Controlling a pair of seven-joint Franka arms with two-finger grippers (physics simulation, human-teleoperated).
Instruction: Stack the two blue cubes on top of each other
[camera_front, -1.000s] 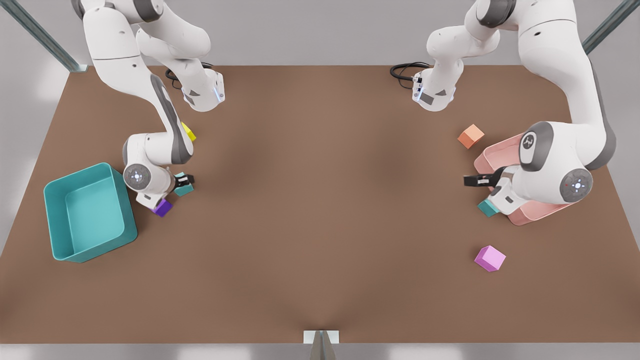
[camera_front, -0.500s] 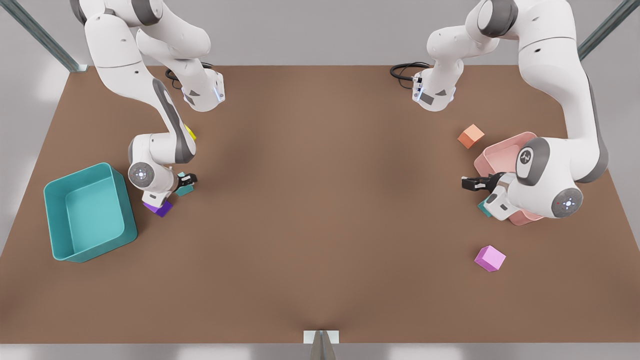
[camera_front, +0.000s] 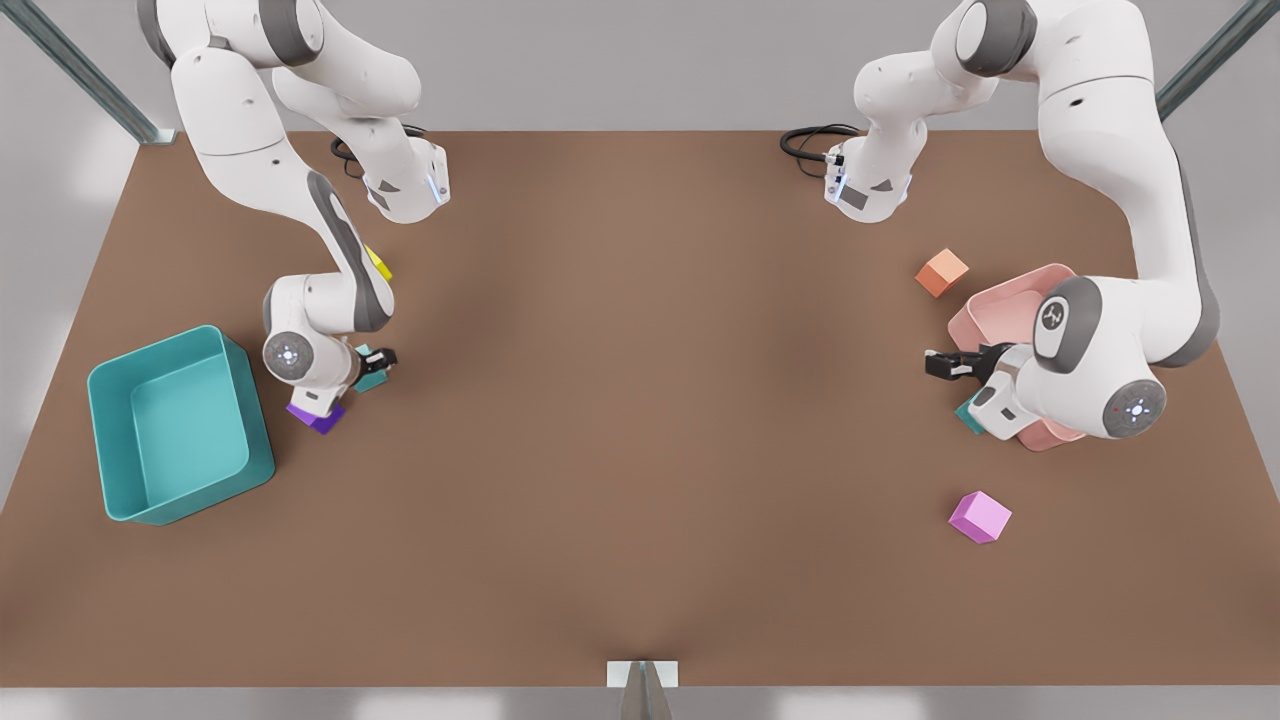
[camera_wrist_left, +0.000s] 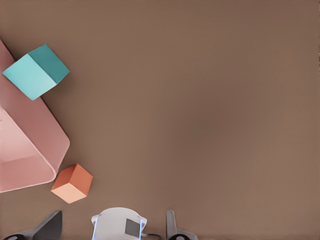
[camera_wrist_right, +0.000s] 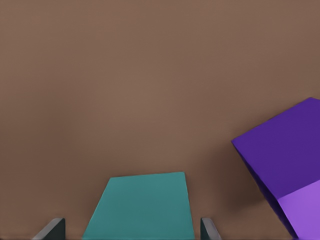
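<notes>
One blue cube (camera_front: 371, 380) lies on the table at the front view's left; it also shows close up (camera_wrist_right: 142, 205). My right gripper (camera_front: 377, 361) is low over it, open, a finger (camera_wrist_right: 54, 230) on each side with small gaps. The other blue cube (camera_front: 966, 416) rests by the pink bin at the front view's right, half hidden by my left arm; it appears whole in the left wrist view (camera_wrist_left: 35, 71). My left gripper (camera_front: 948, 365) hangs open beside it with nothing between its fingers (camera_wrist_left: 54, 225).
A dark purple cube (camera_front: 318, 416) (camera_wrist_right: 285, 160) sits right next to the right gripper. A teal bin (camera_front: 255, 440) stands farther left, and a yellow cube (camera_front: 379, 266) peeks out behind the arm. Near the pink bin (camera_front: 985, 305) (camera_wrist_left: 30, 145) are an orange cube (camera_front: 942, 273) (camera_wrist_left: 72, 183) and a pink cube (camera_front: 979, 516).
The right arm has sunk a little over its blue cube. The left arm's wrist dropped toward the table front, covering more of the other blue cube. Neither cube moved.
</notes>
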